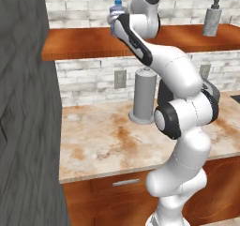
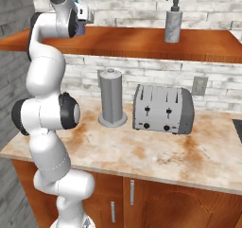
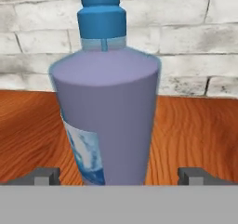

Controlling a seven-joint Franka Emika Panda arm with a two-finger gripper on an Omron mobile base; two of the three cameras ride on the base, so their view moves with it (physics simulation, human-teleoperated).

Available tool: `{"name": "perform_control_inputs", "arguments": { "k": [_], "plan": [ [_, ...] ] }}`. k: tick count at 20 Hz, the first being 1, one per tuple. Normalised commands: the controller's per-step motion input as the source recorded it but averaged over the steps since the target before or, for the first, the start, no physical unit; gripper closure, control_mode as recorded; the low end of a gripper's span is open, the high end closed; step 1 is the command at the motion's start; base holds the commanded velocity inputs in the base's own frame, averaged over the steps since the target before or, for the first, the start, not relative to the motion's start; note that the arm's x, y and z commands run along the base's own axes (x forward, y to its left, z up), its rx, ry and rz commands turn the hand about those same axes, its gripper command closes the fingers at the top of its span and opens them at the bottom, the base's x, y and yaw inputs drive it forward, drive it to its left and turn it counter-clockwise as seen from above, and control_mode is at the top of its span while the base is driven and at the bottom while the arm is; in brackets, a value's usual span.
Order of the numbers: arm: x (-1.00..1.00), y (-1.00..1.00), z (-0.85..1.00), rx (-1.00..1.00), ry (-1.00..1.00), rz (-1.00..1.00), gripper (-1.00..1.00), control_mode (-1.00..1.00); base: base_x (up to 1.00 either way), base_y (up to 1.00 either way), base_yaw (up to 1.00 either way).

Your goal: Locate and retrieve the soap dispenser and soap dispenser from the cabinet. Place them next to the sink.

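From the left base view the blue-purple soap dispenser (image 1: 116,9) stands on the cabinet (image 1: 84,42) shelf behind the raised arm, from the right the speckled grey soap dispenser (image 2: 173,21) stands farther along, and in the hand view the gripper (image 3: 119,175) stands spread wide, fingertips (image 3: 46,176) flanking the blue-purple bottle without touching.

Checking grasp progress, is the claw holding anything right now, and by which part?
Nothing held: the claw is open around the blue-purple soap dispenser body.

Two soap dispensers upright on the wooden shelf

Blue-purple soap dispenser (image 3: 106,111), blue pump, pale label, stands towards the shelf (image 2: 127,42) left end; speckled grey soap dispenser (image 2: 173,21), black pump, well apart rightward.
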Motion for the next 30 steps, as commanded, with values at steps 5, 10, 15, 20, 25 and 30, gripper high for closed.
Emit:
{"name": "perform_control_inputs", "arguments": {
  "k": [5,10,15,20,25,30],
  "plan": [
    [0.39,0.13,-0.06,0.02,-0.07,0.00,-1.00,-1.00,0.00,0.00,0.00],
    [0.48,0.16,0.07,-0.07,0.02,0.03,-1.00,-1.00,0.00,0.00,0.00],
    [0.30,0.11,0.07,-0.07,0.01,0.01,1.00,-1.00,0.00,0.00,0.00],
    [-0.07,-0.08,0.00,0.01,-0.01,0.00,1.00,-1.00,0.00,0.00,0.00],
    [-0.81,-0.21,0.01,0.02,-0.10,-0.06,1.00,-1.00,0.00,0.00,0.00],
    [-1.00,-0.25,0.00,0.00,-0.05,-0.04,1.00,-1.00,0.00,0.00,0.00]
  ]
}}
